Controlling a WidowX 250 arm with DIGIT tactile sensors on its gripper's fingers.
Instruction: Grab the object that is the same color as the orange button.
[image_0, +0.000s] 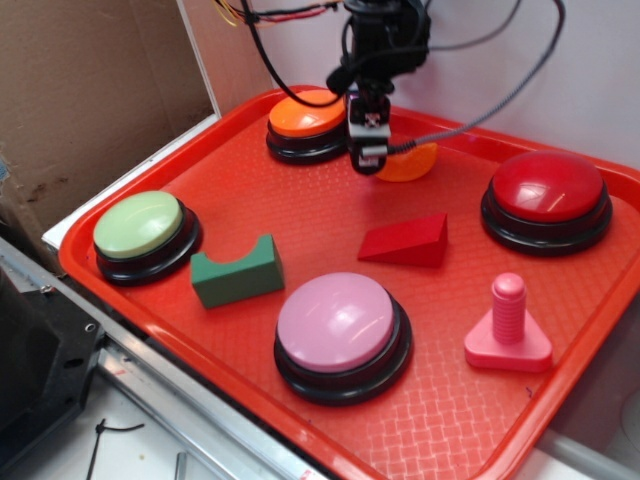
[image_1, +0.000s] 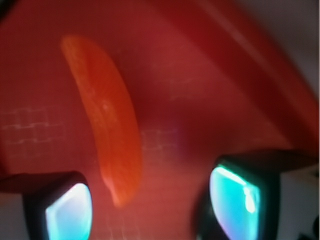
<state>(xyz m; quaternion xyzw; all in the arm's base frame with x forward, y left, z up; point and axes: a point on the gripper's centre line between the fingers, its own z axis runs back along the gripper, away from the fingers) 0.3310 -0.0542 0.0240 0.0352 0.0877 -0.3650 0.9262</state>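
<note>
End effector (image_0: 368, 160) hangs over the red tray (image_0: 300, 215), jaws spread apart, gripping nothing. The orange crescent piece (image_1: 107, 117) lies flat on the tray just beside the fingertips (image_1: 67, 212), near the orange button (image_0: 307, 113).

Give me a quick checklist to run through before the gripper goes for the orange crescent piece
1. Target matches the orange button in color: the orange crescent does. Ok.
2. Jaws apart: the wrist view shows both fingers with a wide gap between them. Ok.
3. Crescent between the fingers: only its lower tip reaches the gap, most of it lies ahead. Not ok.
4. Gripper over the target: in the exterior view it stands at the crescent's left end, between it and the orange button. Not ok, it needs shifting.
5. Clearance from the orange button: close beside the gripper, gap unclear. Cannot tell.
6. Height above the tray: cannot tell.
</note>
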